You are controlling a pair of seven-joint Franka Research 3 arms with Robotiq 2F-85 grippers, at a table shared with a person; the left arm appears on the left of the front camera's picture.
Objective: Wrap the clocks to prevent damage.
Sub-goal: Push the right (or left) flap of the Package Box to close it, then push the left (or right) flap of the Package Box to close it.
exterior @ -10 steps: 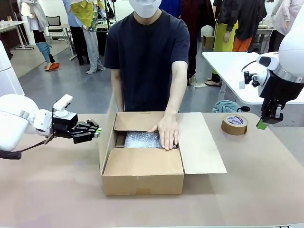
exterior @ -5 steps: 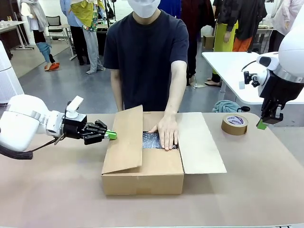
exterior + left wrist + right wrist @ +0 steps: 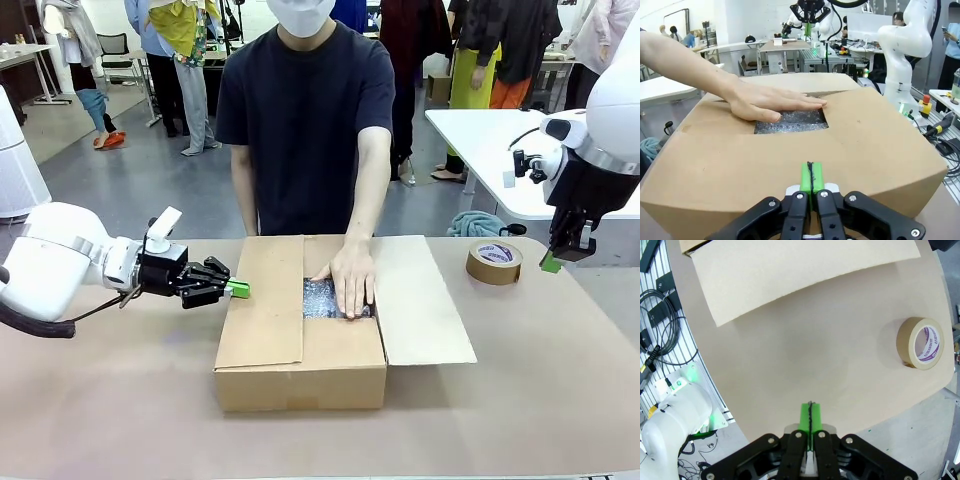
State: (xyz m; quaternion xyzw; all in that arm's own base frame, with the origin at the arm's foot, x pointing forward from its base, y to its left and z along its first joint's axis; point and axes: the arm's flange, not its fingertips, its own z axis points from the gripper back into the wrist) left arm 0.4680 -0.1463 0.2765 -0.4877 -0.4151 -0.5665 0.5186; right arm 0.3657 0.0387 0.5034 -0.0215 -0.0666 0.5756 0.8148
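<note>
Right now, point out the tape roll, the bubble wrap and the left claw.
tape roll [image 3: 493, 270], front view, on its brown outer wall.
bubble wrap [image 3: 320, 300], front view, middle of the exposed patch.
left claw [image 3: 238, 288], front view, at the tips of its shut green pads.

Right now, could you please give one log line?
left jaws shut against brown cardboard box flap | person's hand on clear bubble wrap | right jaws shut

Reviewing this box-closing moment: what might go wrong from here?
1. The person's hand lies on the bubble wrap right beside the left flap. If the shut left gripper pushes farther across, it may strike that hand.
2. The right flap lies wide open, so the left flap may spring up once the gripper leaves it.
</note>
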